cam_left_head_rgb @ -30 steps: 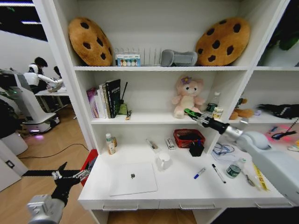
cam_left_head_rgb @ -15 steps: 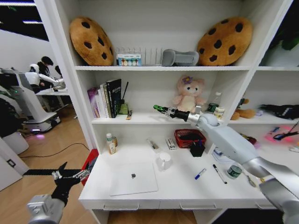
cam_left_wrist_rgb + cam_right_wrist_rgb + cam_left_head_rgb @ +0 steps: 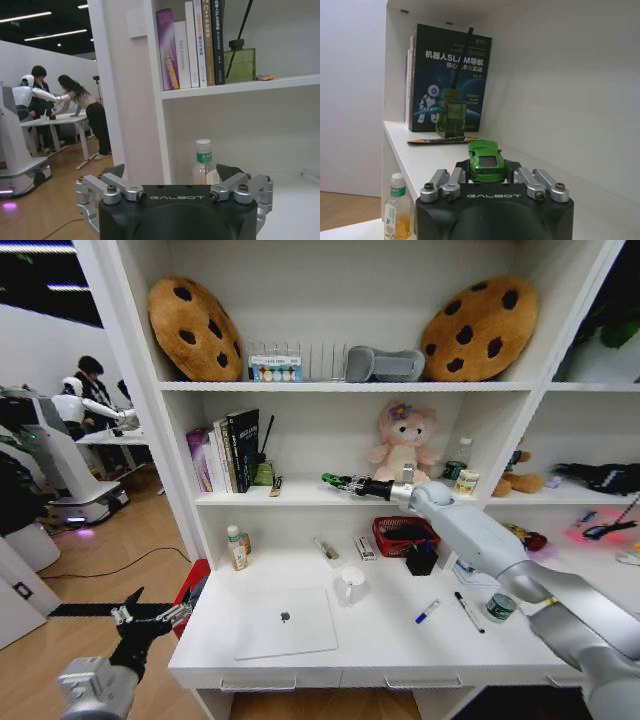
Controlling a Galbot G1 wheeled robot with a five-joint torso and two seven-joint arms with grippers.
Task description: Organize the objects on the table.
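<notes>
The right pincer point(image 3: 488, 176) is clamped on the tiny green toy car point(image 3: 485, 159), held out over the middle shelf point(image 3: 300, 495) just left of the pink plush point(image 3: 402, 445). If the car is meant for that shelf, I'd lower it onto the bare white stretch between the books point(image 3: 228, 450) and the plush, wheels flat before letting go so it doesn't roll off. Watch the green diffuser bottle point(image 3: 451, 116) and the dark strip lying by it on the left.

The left pincer point(image 3: 174, 194) hangs parked low off the tabletop's point(image 3: 380, 635) left end, fingers apart and empty.

Below on the tabletop wait the silver laptop point(image 3: 285, 623), 2 pens point(image 3: 427, 611) and the small clear jar point(image 3: 501, 606).
</notes>
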